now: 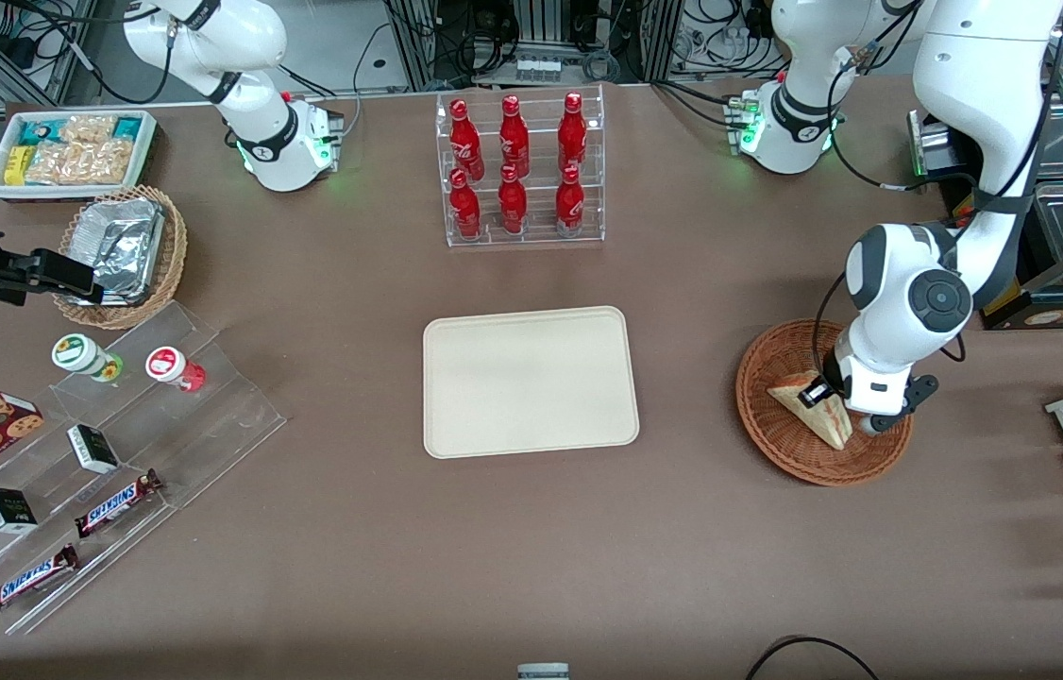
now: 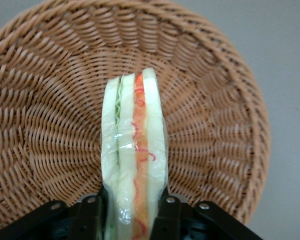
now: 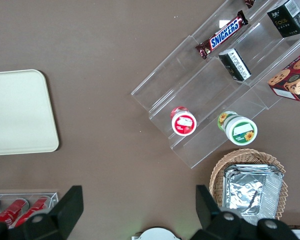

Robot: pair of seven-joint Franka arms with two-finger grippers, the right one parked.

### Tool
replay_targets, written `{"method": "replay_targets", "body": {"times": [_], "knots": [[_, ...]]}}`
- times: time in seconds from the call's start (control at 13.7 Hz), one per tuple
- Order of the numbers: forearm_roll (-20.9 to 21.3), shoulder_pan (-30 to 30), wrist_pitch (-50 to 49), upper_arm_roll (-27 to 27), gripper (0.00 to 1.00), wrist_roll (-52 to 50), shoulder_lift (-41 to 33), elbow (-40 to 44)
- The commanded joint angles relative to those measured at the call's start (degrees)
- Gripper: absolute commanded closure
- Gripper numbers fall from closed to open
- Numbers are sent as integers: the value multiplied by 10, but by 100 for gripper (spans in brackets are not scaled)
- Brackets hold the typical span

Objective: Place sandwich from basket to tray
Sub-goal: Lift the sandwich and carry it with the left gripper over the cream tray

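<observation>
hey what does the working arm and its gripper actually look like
The left arm has glossy white rounded shells with dark grey round joint caps, and a black cable loops beside it. Its base ring glows green. The gripper, low in the basket at the sandwich, has matte black fingers with small silver screws.

The left arm reaches down from its base, elbow bent high, its wrist turned downward over the basket (image 1: pixel 782 434). The gripper (image 1: pixel 835 404) sits low inside the basket, its black fingers (image 2: pixel 92 215) pressed against both flat faces of the sandwich (image 2: pixel 134 160), one on each side. The sandwich stands on edge between them, its filling edge facing the wrist camera.
</observation>
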Motion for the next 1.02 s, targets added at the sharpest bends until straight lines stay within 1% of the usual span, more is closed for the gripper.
{"method": "replay_targets", "body": {"times": [0.0, 0.07, 0.15, 0.22, 0.36, 0.44, 0.66, 0.73, 0.95], "knots": [[6, -25, -97, 1, 100, -8, -18, 63], [17, -40, -145, 1, 100, -8, -23, 93], [30, -45, -201, -2, 100, -8, -26, 133], [39, -64, -263, -6, 100, -3, -26, 179], [40, -100, -348, -8, 100, 16, -19, 245], [38, -129, -361, -11, 100, 11, -15, 266], [30, -213, -355, -11, 100, -27, -9, 271], [30, -238, -354, -11, 100, -34, 6, 278], [29, -308, -356, -11, 100, -46, 84, 360]]}}
